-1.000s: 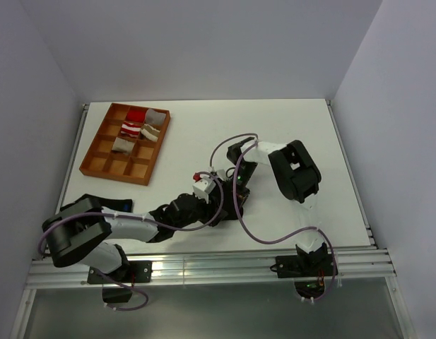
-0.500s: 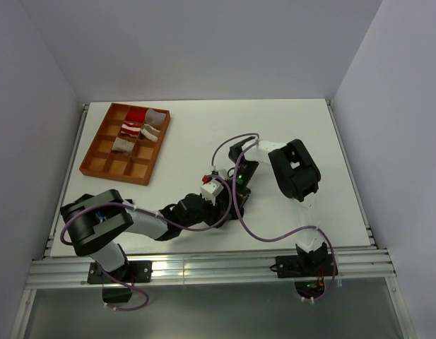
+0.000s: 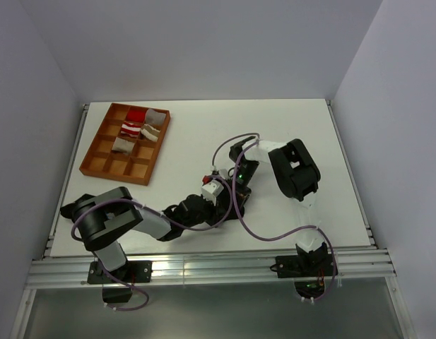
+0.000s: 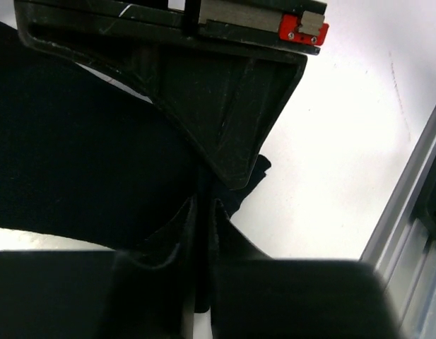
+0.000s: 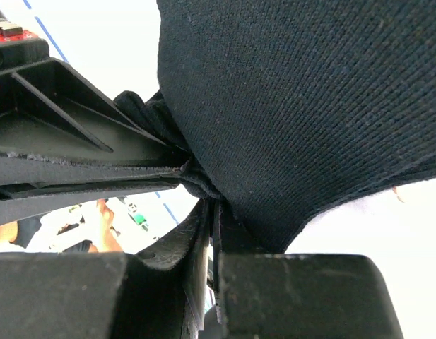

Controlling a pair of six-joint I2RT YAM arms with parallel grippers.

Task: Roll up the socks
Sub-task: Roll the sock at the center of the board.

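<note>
A black sock [image 3: 230,207] lies bunched on the white table between my two grippers. In the left wrist view it fills the left side [image 4: 76,162]. My left gripper [image 4: 203,206] is shut on a fold of its edge. In the right wrist view the sock's knit fabric [image 5: 309,106] hangs over the upper right. My right gripper [image 5: 215,208] is shut on its lower edge. In the top view the left gripper [image 3: 219,205] and right gripper [image 3: 236,192] meet almost tip to tip over the sock. Most of the sock is hidden under them.
A brown wooden tray [image 3: 97,158] with compartments stands at the back left, with rolled socks [image 3: 141,126] in its far cells. A dark piece [image 3: 68,209] shows by the left arm's elbow. The metal rail [image 4: 408,233] runs along the near table edge.
My left arm has folded its elbow inward and its wrist has shifted slightly right, closer to the right gripper. The right arm has hardly moved. The left gripper has just closed on the sock; the right stays shut on it.
</note>
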